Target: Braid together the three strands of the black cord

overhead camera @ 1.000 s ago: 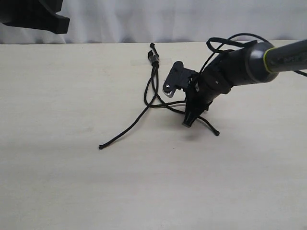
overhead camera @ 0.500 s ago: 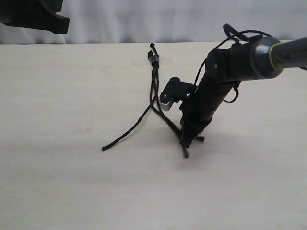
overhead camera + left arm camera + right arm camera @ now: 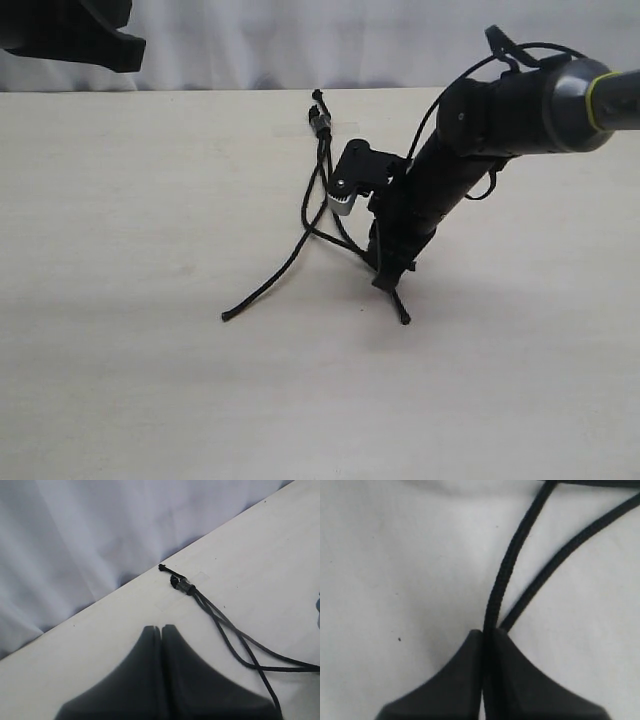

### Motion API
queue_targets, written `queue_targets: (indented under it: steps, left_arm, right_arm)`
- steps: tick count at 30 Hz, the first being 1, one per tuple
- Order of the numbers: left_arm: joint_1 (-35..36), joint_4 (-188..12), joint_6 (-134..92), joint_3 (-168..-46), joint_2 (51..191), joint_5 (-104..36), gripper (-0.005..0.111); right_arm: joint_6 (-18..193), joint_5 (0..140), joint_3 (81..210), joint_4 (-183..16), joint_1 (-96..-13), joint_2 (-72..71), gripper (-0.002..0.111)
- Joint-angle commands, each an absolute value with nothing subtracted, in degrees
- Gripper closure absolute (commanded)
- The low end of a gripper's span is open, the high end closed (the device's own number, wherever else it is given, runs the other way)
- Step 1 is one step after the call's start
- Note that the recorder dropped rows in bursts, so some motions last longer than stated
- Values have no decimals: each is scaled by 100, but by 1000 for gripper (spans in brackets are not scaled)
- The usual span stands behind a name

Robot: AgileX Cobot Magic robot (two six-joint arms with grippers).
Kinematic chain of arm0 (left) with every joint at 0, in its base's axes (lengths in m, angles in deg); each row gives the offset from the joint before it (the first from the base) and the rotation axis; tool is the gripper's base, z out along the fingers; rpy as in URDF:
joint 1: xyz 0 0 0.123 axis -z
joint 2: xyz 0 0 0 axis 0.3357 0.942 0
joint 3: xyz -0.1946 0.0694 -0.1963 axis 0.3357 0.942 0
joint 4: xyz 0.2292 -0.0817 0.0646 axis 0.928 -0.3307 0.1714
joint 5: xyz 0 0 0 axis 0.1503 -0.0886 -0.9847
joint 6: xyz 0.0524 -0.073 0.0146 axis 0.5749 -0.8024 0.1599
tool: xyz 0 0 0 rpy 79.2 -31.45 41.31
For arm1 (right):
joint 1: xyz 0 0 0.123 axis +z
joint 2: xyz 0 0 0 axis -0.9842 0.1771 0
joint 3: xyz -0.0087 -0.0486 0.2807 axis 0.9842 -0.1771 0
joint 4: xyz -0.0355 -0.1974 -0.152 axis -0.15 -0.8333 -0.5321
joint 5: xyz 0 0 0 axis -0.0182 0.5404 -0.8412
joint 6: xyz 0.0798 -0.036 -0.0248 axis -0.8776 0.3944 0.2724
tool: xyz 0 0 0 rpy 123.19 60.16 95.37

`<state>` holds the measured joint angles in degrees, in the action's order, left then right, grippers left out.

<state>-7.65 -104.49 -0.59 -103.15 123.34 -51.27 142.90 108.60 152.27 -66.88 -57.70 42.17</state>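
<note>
The black cord's knotted end lies at the far middle of the table, with its short stub beside the knot. The three strands fan toward the near side. One loose strand runs left to its tip. My right gripper points down at the table, shut on a second strand, whose tip pokes out below the fingers. The third strand passes beside the right gripper's fingers. My left gripper is shut on nothing, held well above the table's far left.
The pale table ends at a white curtain along the far edge. The left arm's dark body hangs in the far left corner. The right arm and its smooth cables reach in from the right.
My right gripper has carried its strand toward the left and nearer side, so the strand's tip swung from the right to below the fingers. The loose left strand's tip shifted slightly right.
</note>
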Motion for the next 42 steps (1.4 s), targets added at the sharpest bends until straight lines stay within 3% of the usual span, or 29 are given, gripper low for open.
queue_targets:
  steps: [1, 8, 16, 24, 38, 40, 42]
  left_arm:
    - [-786, -10490, -92, -10304, 12315, -5119, 107]
    - [-786, -10490, -92, -10304, 12315, -5118, 107]
    - [-786, -10533, -92, -10304, 12315, -5118, 107]
    - [-786, -10532, -92, -10304, 12315, -5154, 107]
    - [-786, -10555, -92, -10304, 12315, -5180, 107]
    - [-786, -10587, -92, -10304, 12315, -5195, 107]
    - [-786, -10587, -92, -10304, 12315, -5195, 107]
  right_arm:
    - [13900, 10266, 15225, -7415, -5850, 4283, 104]
    - [13627, 10776, 15225, -7353, -6016, 4637, 104]
    - [14425, 11991, 15225, -6180, -5523, 4675, 104]
    - [14876, 11552, 15254, -6057, -4836, 4624, 104]
    - [14090, 11564, 15156, -6377, -5914, 3905, 104]
    - [14075, 11525, 15156, -6121, -5745, 3905, 98]
    - [13944, 11512, 15156, -6217, -5557, 3905, 86]
